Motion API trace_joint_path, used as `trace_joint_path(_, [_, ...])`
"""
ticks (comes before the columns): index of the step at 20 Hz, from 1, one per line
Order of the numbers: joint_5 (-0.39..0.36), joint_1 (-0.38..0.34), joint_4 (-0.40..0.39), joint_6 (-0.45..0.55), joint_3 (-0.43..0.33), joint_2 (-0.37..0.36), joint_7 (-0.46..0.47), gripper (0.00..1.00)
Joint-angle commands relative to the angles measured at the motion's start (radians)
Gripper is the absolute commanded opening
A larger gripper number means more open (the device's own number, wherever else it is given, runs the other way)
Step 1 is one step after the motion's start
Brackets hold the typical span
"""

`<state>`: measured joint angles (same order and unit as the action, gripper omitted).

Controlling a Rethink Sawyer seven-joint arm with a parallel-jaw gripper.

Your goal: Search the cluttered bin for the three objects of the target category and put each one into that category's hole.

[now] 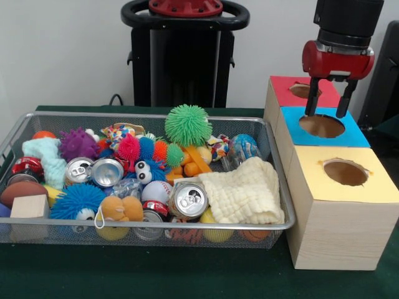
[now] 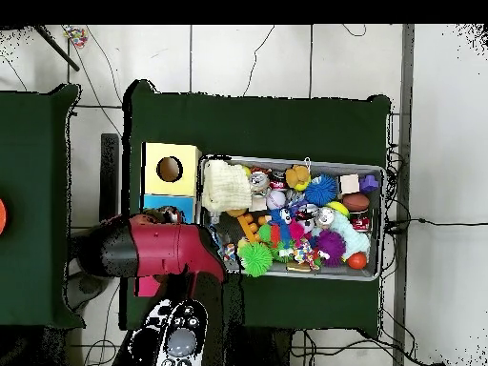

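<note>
1. the soda cans [image 1: 187, 200] lie in the wire bin [image 1: 274, 187], among spiky balls [image 1: 188, 124] and a folded cloth [image 1: 244, 195], well apart from the jaws.
2. the jaws [image 1: 326, 97] hang spread and empty above the blue-topped hole [image 1: 321, 126].
3. the box [image 1: 340, 212] with three holes stands just beside the bin on the green surface [image 1: 187, 274].

Wire bin [image 1: 19, 134] heaped with toys beside wooden box [image 1: 336, 230] with three holes.
</note>
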<state>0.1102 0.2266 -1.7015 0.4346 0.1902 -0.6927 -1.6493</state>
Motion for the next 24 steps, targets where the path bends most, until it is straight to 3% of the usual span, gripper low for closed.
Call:
trace_joint_path(1, [0.045,-0.052,0.009,0.035,-0.077,0.034,-0.180,1.00])
trace_joint_path(5, [0.050,-0.082,-0.008,0.019,-0.112,0.013,-0.151,1.00])
trace_joint_path(13, [0.050,-0.120,0.003,0.137,-0.125,-0.091,-0.112,1.00])
trace_joint_path(17, [0.049,-0.181,-0.008,0.144,-0.178,-0.115,-0.055,1.00])
trace_joint_path(24, [-0.004,-0.321,0.010,0.120,-0.270,-0.085,0.055,1.00])
